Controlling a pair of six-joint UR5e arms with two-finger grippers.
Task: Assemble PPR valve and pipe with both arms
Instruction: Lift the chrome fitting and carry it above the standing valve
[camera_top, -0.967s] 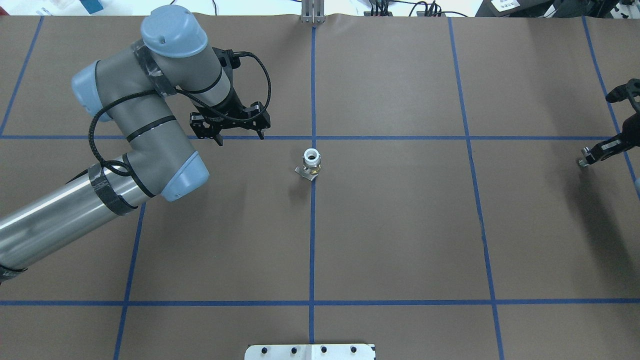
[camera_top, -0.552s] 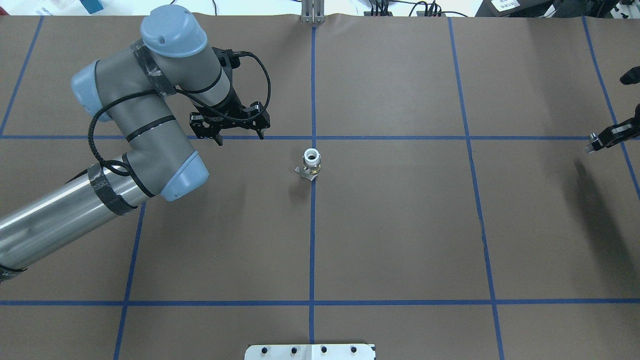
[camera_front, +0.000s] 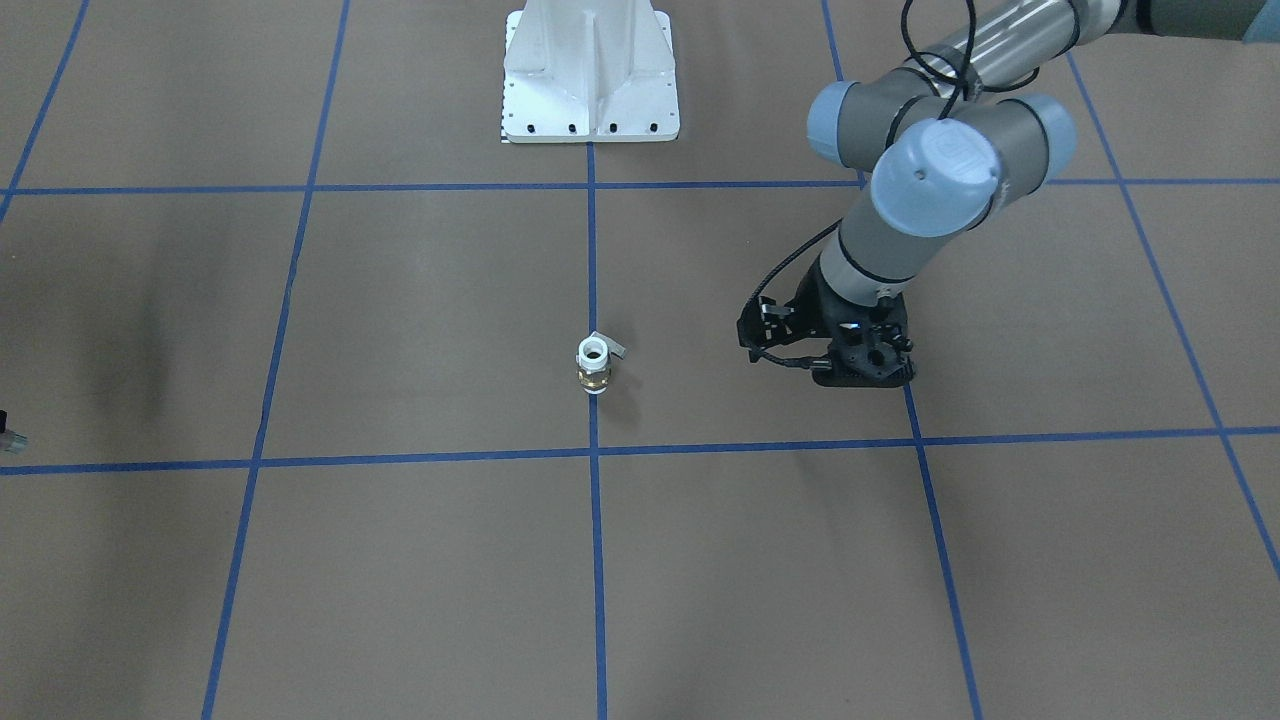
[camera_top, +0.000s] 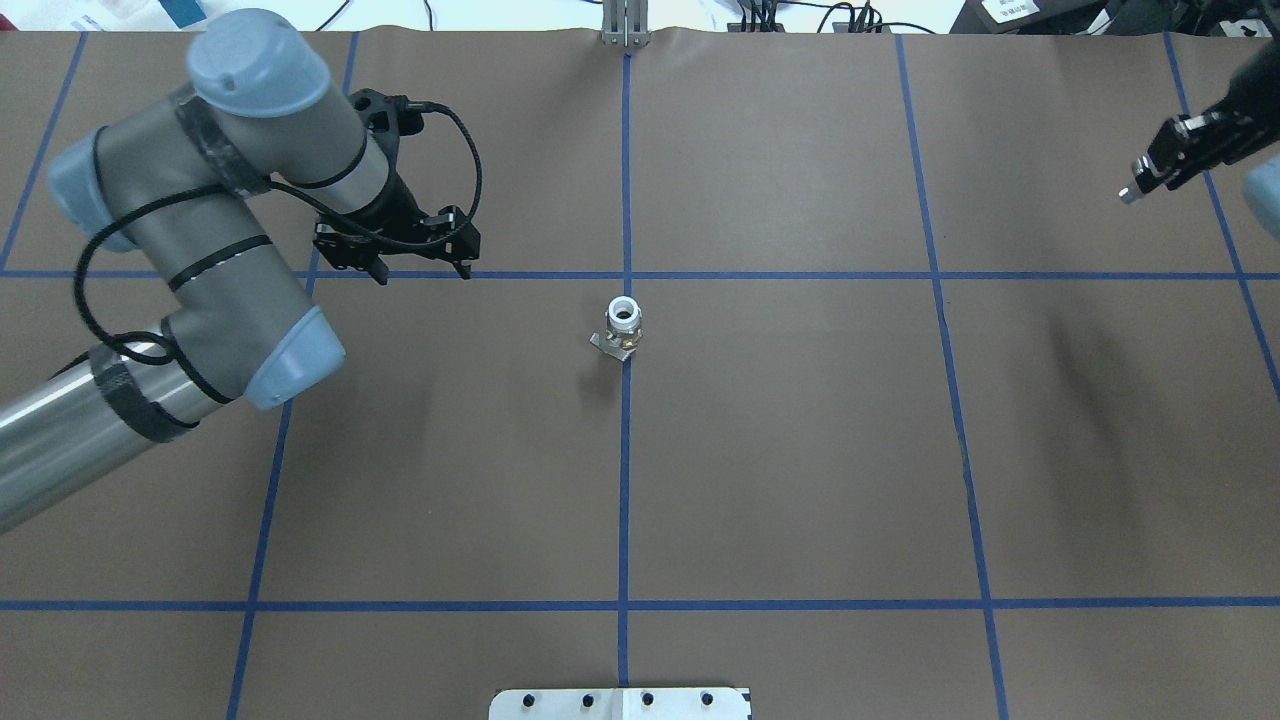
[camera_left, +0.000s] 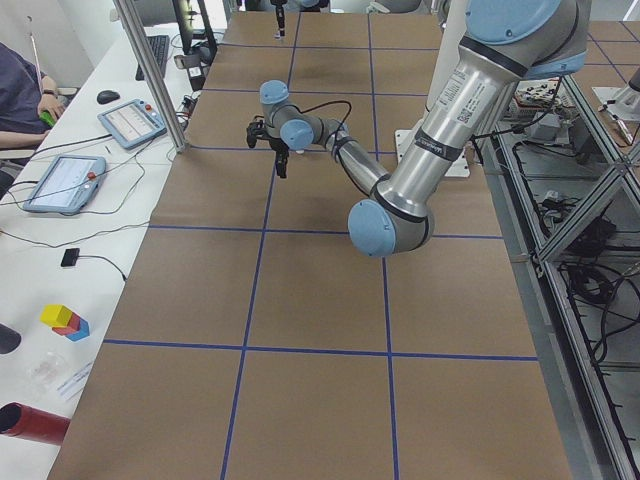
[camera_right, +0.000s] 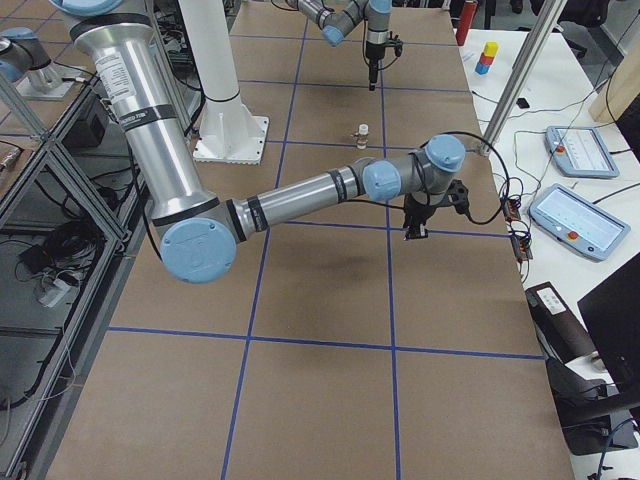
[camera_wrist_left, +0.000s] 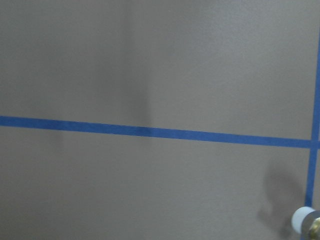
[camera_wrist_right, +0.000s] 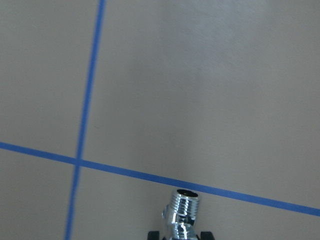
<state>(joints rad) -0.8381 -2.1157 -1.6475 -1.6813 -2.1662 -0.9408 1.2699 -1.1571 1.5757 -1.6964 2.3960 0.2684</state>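
**Pipe in the air, valve waiting on the centre line**

Start with the right gripper (camera_top: 1140, 185): it is up at the far right edge of the overhead view, fingers pinched on the pipe (camera_wrist_right: 182, 212). The wrist camera shows the threaded chrome end poking out past the fingertips, clear above the table (camera_top: 800, 450). That piece looks hard, slick and light. Smooth metal like that may twist in a two-finger pinch, so the hold wants to be firm and low on the body, with the thread left free for mating.

Over to the left gripper (camera_top: 422, 270): fingers spread, nothing between them. It hovers by the blue cross line, well apart from the valve (camera_top: 623, 325).

The valve stands upright on the centre tape line (camera_top: 625, 480), just on the robot's side of the crossing, white ring and open bore facing up. Its grey lever (camera_top: 605, 343) sticks out partway up, on the side towards the left arm. I'd judge it rigid and a touch heavier than it looks, thanks to the brass middle. Standing on one narrow end, it could topple at a nudge. The best hold looks to be square across the brass middle, fingers kept off the lever and off the top opening, where the pipe has to enter. The plastic ring ends look less forgiving of a hard squeeze.
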